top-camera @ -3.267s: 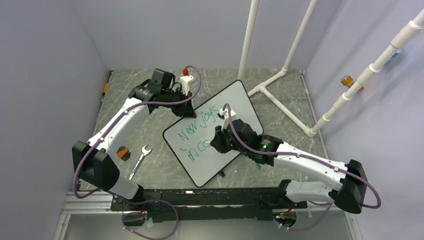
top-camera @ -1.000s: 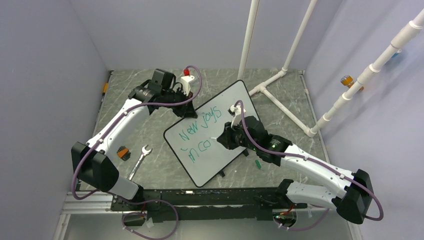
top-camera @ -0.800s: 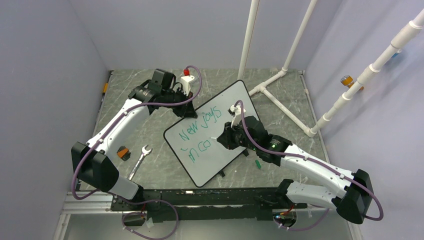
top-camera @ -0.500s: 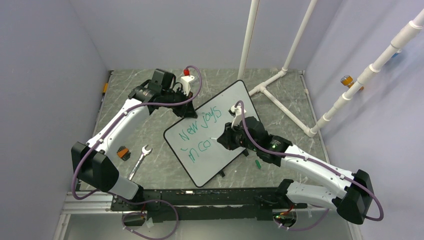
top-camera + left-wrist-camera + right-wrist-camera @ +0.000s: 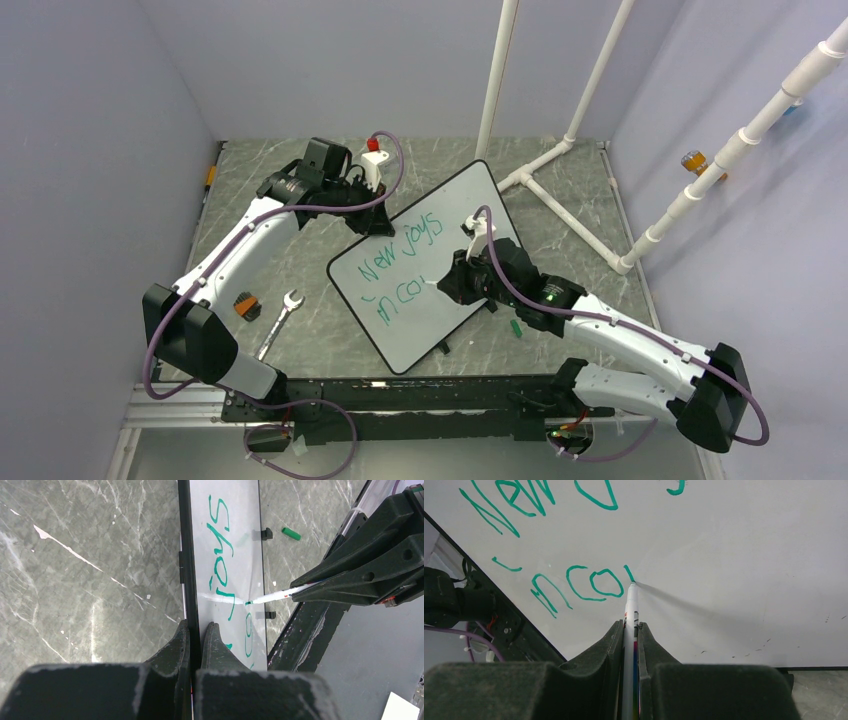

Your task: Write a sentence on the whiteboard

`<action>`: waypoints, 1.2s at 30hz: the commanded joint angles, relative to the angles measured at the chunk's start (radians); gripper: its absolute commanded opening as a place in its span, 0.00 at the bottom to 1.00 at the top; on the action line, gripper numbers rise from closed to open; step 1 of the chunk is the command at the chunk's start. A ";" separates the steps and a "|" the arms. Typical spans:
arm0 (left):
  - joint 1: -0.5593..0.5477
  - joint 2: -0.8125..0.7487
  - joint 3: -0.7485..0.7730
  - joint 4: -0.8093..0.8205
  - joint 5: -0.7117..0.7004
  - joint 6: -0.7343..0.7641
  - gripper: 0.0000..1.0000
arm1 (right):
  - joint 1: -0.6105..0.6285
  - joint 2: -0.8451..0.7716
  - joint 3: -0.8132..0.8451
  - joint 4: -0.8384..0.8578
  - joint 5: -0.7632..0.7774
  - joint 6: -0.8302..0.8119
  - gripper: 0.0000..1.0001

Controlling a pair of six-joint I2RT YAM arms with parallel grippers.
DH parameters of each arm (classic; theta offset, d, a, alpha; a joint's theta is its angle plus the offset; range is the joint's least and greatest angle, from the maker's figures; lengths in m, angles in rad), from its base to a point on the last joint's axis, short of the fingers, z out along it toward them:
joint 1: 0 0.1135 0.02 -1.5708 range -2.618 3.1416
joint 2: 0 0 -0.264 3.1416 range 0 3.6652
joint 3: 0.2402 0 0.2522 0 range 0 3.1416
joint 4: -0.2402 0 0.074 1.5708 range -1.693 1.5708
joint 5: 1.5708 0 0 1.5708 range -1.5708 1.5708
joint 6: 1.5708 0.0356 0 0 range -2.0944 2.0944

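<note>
one whiteboard (image 5: pixel 420 330), one marker (image 5: pixel 630 605), one wrench (image 5: pixel 278 322), one cap (image 5: pixel 516 327)

The large white rectangular whiteboard (image 5: pixel 425 318) lies askew on the grey marble bench (image 5: pixel 330 345) between my arms, my left jaws at its far rim, my right jaws' white marker (image 5: pixel 630 611) touching it beside the green handwritten sentence (image 5: pixel 400 262), a steel wrench (image 5: pixel 280 318) to its left, a small green cap (image 5: pixel 517 327) to its right.

Soft, even light, no glare. Ahead of the right pincer (image 5: pixel 630 626), the marker (image 5: pixel 631 597) throws a faint grey shadow rightward across the whiteboard (image 5: pixel 734 540). The pincer's near bulk is dark and blurred.
</note>
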 commanded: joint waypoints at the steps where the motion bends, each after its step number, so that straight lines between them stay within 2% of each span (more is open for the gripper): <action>1: -0.034 -0.007 -0.024 -0.001 -0.081 0.135 0.00 | -0.005 -0.012 0.000 0.000 0.014 0.005 0.00; 12: -0.034 -0.004 -0.025 -0.001 -0.084 0.136 0.00 | -0.004 0.037 0.079 0.000 0.012 -0.027 0.00; 26: -0.035 -0.004 -0.025 -0.003 -0.084 0.136 0.00 | -0.014 0.098 0.167 -0.026 0.084 -0.059 0.00; 36: -0.036 -0.005 -0.024 -0.003 -0.086 0.137 0.00 | -0.025 0.081 0.149 -0.039 0.096 -0.052 0.00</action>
